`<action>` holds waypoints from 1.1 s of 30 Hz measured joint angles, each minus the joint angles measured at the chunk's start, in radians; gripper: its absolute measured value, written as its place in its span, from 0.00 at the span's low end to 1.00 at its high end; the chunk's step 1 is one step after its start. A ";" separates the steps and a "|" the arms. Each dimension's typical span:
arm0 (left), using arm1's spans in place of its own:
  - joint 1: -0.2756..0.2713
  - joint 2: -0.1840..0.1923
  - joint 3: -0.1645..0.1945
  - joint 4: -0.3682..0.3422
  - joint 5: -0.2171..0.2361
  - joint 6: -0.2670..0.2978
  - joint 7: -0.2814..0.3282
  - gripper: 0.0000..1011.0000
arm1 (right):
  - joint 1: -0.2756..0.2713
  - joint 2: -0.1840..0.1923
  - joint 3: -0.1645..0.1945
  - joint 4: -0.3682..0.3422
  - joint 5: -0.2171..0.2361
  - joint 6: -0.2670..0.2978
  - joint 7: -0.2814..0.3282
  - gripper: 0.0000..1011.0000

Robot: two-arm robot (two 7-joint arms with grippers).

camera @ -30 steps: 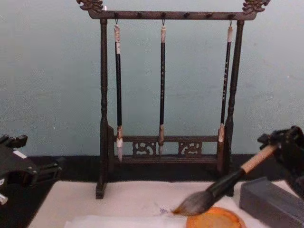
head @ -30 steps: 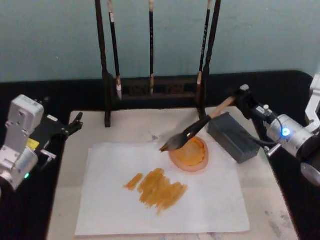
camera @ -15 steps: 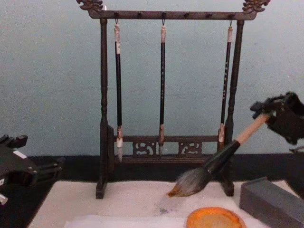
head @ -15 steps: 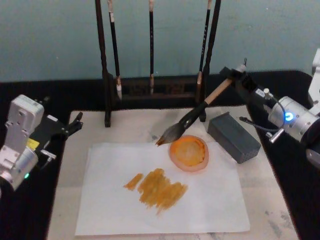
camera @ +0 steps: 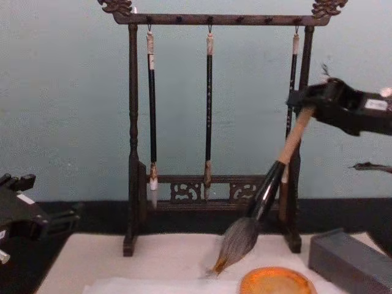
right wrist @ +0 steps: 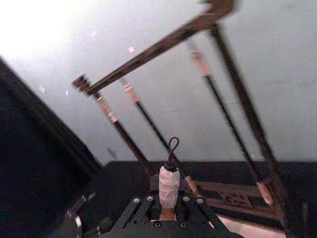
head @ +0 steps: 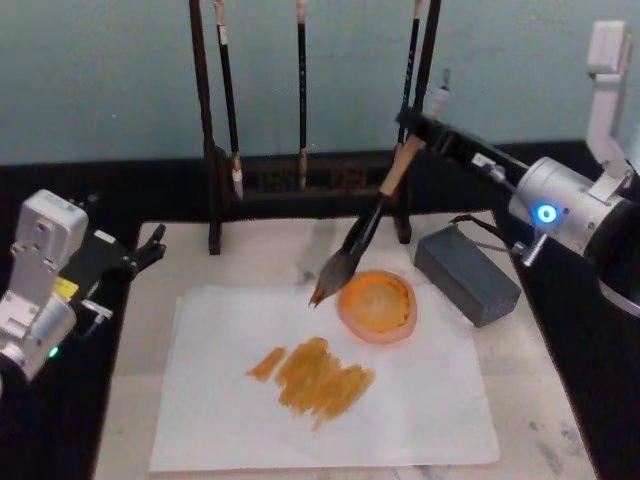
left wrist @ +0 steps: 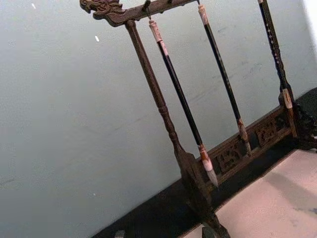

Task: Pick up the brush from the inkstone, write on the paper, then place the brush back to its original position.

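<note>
Brush [head: 362,232] hangs tip-down over the paper [head: 220,420] edge, clamped in the fingers of the right gripper [head: 415,128], so I'd say lowering it to write comes next; left gripper [head: 152,243] idles far left, fingers apart.

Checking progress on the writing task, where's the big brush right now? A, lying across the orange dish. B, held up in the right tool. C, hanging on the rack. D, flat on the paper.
B: the right tool grips the brush by its upper handle, bristles pointing down, clear of the inkstone.

Calligraphy desk: brush rack [camera: 133,153], mat [head: 262,252]
</note>
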 joint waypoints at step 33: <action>0.000 0.000 0.000 0.000 0.000 0.000 0.000 1.00 | 0.022 0.080 -0.115 -0.233 -0.323 0.022 -0.066 0.15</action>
